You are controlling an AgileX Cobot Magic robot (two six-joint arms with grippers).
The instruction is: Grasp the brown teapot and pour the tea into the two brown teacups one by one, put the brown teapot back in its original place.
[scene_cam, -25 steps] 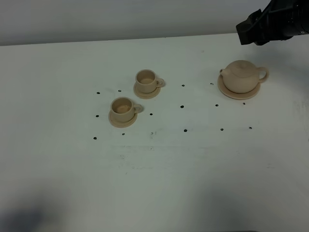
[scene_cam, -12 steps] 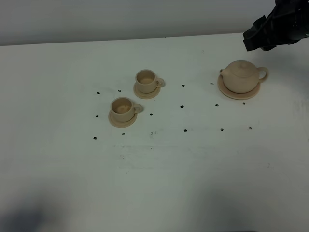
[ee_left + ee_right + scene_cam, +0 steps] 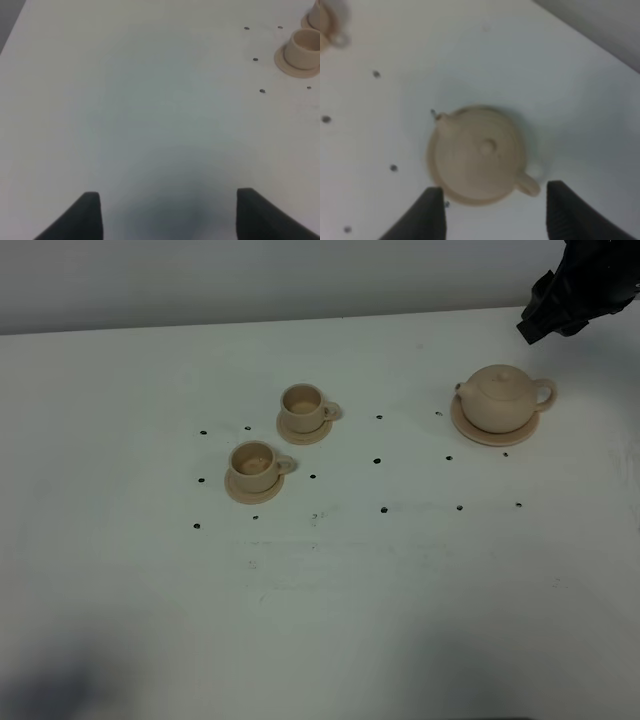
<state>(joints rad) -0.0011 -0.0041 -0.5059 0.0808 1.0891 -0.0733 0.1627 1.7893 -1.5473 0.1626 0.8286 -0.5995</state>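
Teapot (image 3: 498,395) is sitting upright on its wide saucer (image 3: 495,435) toward the far right of the white table (image 3: 400,590), spout pointing toward the farther teacup (image 3: 302,406) and nearer teacup (image 3: 254,462), each standing on a small saucer. Right gripper (image 3: 492,215) is hovering above the pot, jaws spread wide, gripping nothing. Left gripper (image 3: 167,217) is hanging over the tabletop, jaws parted and empty

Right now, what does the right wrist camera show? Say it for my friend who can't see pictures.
The brown teapot, seen from above with its lid knob in the middle, sits on a white table. The right gripper hangs above it, its two dark fingers wide open and not touching it.
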